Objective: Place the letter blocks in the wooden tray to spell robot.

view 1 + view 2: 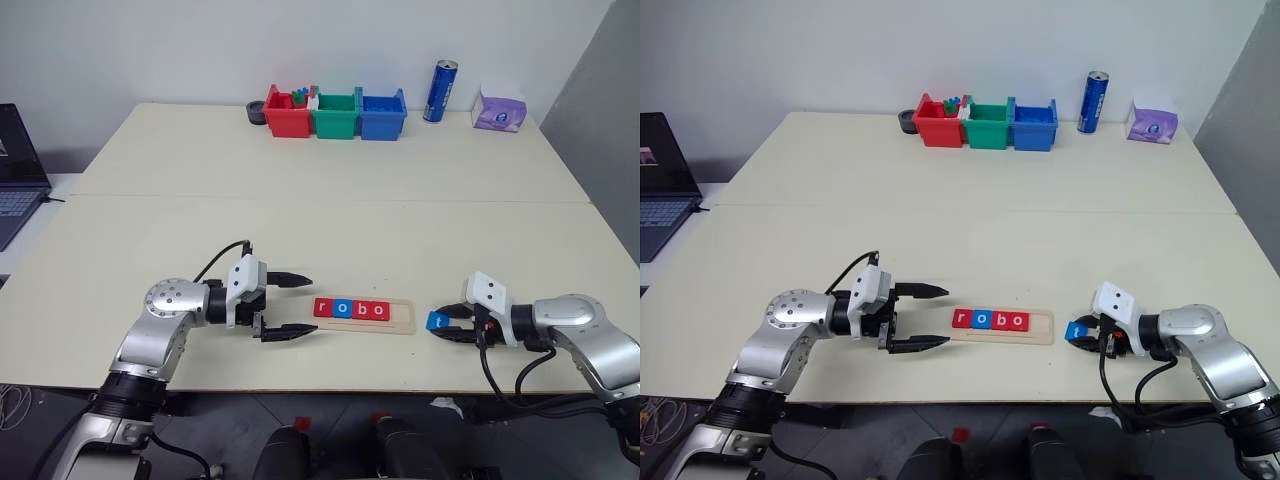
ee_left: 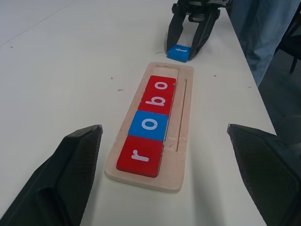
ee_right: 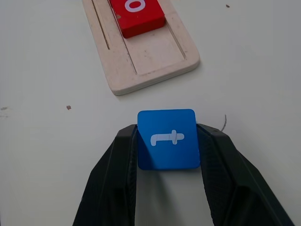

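Your tray (image 1: 368,316) lies near the front edge of the cream table (image 1: 330,215), holding four blocks (image 1: 351,309) that read r, o, b, o: red, blue, red, red. Its right-end slot is bare. The blue t block (image 3: 168,140) is a little above the table just right of the tray, and your right gripper (image 3: 168,150) is closed on its two sides. Your left gripper (image 1: 290,306) hovers just left of the tray, fingers spread wide. At the far edge you have red, green and blue bins (image 1: 335,113), a blue can (image 1: 439,91) and a purple tissue pack (image 1: 499,110). A laptop (image 1: 17,175) sits far left. The wall behind is plain white.
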### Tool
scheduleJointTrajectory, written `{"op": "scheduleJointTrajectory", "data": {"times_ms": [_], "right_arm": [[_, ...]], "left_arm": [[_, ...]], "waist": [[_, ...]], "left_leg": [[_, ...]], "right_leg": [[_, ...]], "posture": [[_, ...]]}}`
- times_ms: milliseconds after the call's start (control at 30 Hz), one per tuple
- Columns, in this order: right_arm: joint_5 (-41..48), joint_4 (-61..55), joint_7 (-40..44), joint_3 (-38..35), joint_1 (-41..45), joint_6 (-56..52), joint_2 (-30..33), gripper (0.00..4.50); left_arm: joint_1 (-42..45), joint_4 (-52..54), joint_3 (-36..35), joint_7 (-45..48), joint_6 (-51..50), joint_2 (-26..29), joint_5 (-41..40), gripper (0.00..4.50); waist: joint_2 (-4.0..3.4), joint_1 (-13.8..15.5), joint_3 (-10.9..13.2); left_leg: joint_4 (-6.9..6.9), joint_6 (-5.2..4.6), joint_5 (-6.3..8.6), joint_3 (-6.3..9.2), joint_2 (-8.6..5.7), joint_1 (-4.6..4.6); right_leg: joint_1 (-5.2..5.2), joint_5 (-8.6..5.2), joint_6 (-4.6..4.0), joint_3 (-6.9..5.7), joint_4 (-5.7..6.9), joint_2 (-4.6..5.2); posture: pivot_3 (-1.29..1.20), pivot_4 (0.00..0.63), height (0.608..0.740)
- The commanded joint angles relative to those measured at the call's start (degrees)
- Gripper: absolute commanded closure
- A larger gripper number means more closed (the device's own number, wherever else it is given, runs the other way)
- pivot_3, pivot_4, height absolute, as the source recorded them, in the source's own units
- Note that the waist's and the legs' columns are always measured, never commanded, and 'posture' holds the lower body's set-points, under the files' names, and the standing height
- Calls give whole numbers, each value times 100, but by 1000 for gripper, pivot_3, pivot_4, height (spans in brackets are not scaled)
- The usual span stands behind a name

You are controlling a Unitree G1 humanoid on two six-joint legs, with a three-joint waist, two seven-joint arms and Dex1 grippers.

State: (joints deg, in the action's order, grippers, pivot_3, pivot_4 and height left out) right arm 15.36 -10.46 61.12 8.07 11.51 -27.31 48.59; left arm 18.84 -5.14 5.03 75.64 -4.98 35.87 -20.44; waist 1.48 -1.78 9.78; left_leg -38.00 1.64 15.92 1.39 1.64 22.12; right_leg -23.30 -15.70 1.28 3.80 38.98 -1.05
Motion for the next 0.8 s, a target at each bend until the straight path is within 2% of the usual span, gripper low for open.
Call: {"op": "scheduleJointTrajectory", "data": {"times_ms": [33, 167, 300, 500, 800], "right_arm": [[263, -715, 7, -158, 94, -272, 24, 3031], [203, -1117, -122, 172, 246, -592, -107, 3031], [19, -975, -260, 447, 575, -770, -270, 3031], [-544, -435, -273, 886, 1089, -379, -310, 3031], [-788, -49, -91, 1070, 1326, -78, -473, 3031]], "left_arm": [[27, 226, -142, -26, -37, 57, -137, 0], [46, 281, -121, -67, -101, 25, -130, 0], [75, 283, -112, -76, -114, 7, -126, 0], [68, 288, -142, -113, -116, 2, -147, 0], [-38, 283, -190, -179, -49, -3, -195, 0]], "waist": [[0, -1, 0], [0, -3, 0], [1, -1, 1], [1, -2, 1], [1, -2, 1]], "left_leg": [[0, 0, 0, 2, 0, 0], [0, 0, 0, 4, 0, -1], [-1, 0, 0, 3, 0, 0], [-3, 0, 0, 2, -1, 0], [-2, 0, 0, 2, 0, 1]], "right_leg": [[0, 0, 0, 0, 0, 0], [0, 0, 1, -1, 1, 0], [0, 0, 0, -1, 0, 1], [0, 1, -1, -1, 0, 4], [-1, 14, -24, -5, 1, 4]], "posture": [[0, 150, 740], [0, 150, 740], [0, 150, 740], [0, 150, 740], [0, 150, 740]]}}
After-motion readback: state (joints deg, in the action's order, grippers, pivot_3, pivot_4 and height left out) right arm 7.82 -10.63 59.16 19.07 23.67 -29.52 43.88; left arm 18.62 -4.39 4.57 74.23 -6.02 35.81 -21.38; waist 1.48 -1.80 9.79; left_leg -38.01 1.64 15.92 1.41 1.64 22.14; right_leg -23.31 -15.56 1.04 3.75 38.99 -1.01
